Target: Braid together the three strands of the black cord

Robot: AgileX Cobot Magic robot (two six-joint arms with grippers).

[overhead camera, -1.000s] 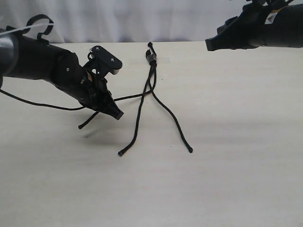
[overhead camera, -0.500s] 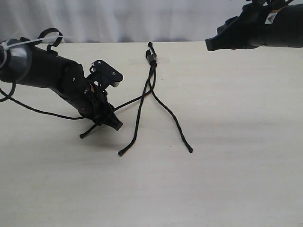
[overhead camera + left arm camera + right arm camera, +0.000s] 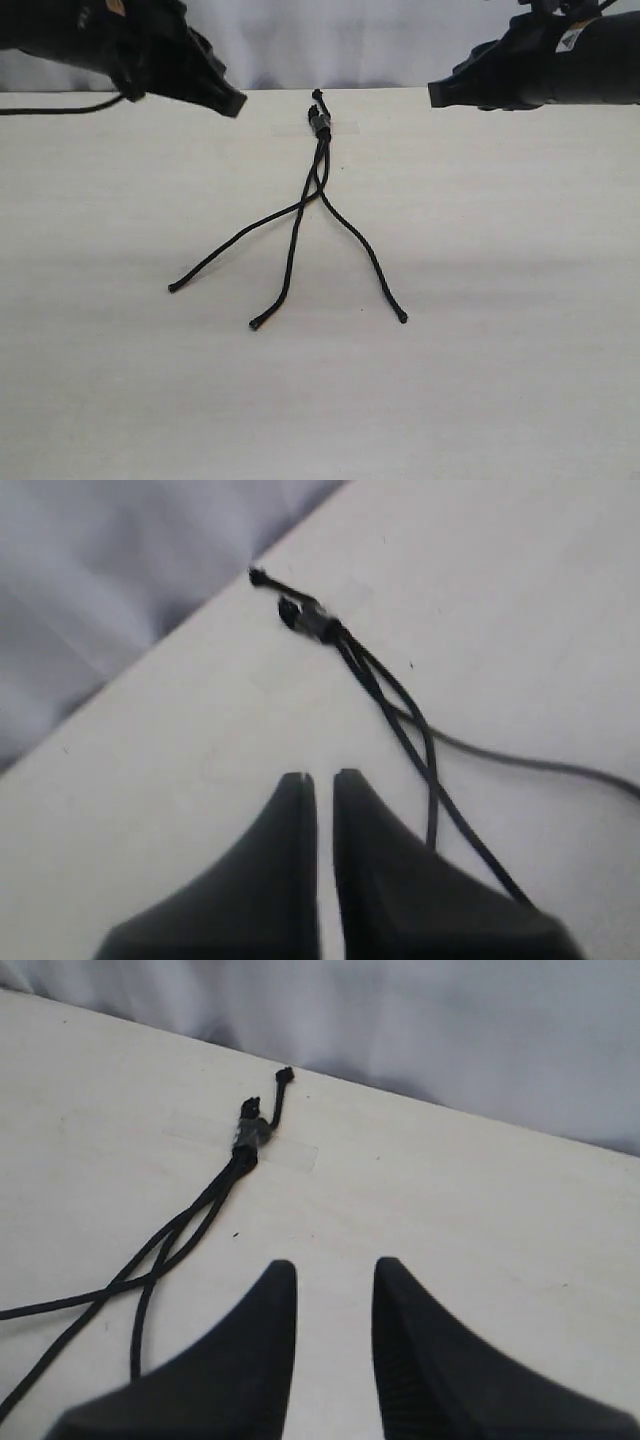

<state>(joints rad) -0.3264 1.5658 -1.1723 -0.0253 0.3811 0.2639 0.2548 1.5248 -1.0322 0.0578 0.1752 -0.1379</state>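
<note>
The black cord [image 3: 320,124] lies on the far middle of the table [image 3: 500,360], its bound end pinned under a strip of clear tape [image 3: 346,128]. From there the three strands [image 3: 322,160] fan out towards the near edge. The left strand [image 3: 238,238] sweeps wide, the middle strand [image 3: 291,250] runs almost straight, and the right strand [image 3: 366,252] curves off the other way. They cross just below the binding, though which lies on top I cannot tell, and no real plait shows yet. This looks like light, limp stuff: it should bend wherever it is pushed and hold no shape, so a strand will probably sag and trail once lifted. The small knobby tips, such as the one at [image 3: 172,288], look like the best place to pinch, or just above them, where a stop helps against slipping. Pull gently, because hard tugs could peel the tape. Both arms hang high at the back, well apart from the cord. The left gripper [image 3: 322,777] has its jaws pressed nearly together with only a sliver between, and it holds nothing. The right gripper [image 3: 335,1265] has its jaws parted and also holds nothing.
</note>
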